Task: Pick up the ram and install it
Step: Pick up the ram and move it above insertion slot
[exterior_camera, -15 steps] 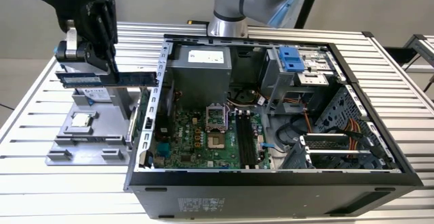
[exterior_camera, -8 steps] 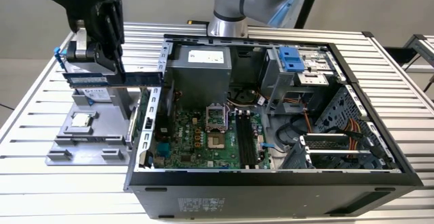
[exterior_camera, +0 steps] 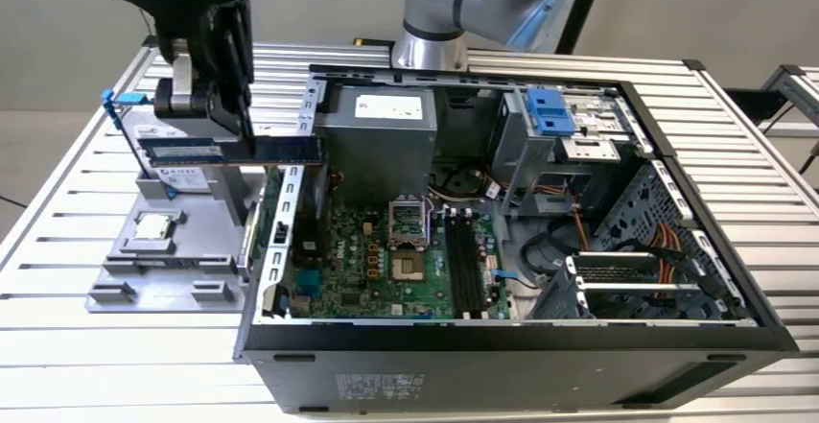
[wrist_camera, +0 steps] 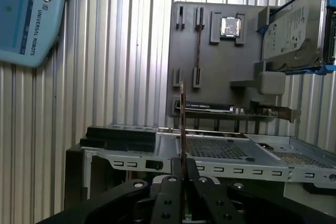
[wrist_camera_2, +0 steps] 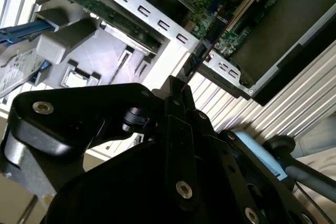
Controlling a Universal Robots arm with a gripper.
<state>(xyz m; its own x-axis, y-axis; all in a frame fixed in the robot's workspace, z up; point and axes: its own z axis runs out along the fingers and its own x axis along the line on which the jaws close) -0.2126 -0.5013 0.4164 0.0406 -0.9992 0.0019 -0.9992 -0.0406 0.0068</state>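
Clamped in the pincer [exterior_camera: 230, 133]: the ram [exterior_camera: 275, 149], held level above the grey holder [exterior_camera: 128, 250], just beside the open computer case [exterior_camera: 512, 356].

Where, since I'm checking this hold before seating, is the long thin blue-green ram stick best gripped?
Pinch its two flat faces at mid-length near the upper long edge, coming from above: the long thin blue-green ram stick stands on edge and level, leaving its lower edge free. The gripper holds it so.
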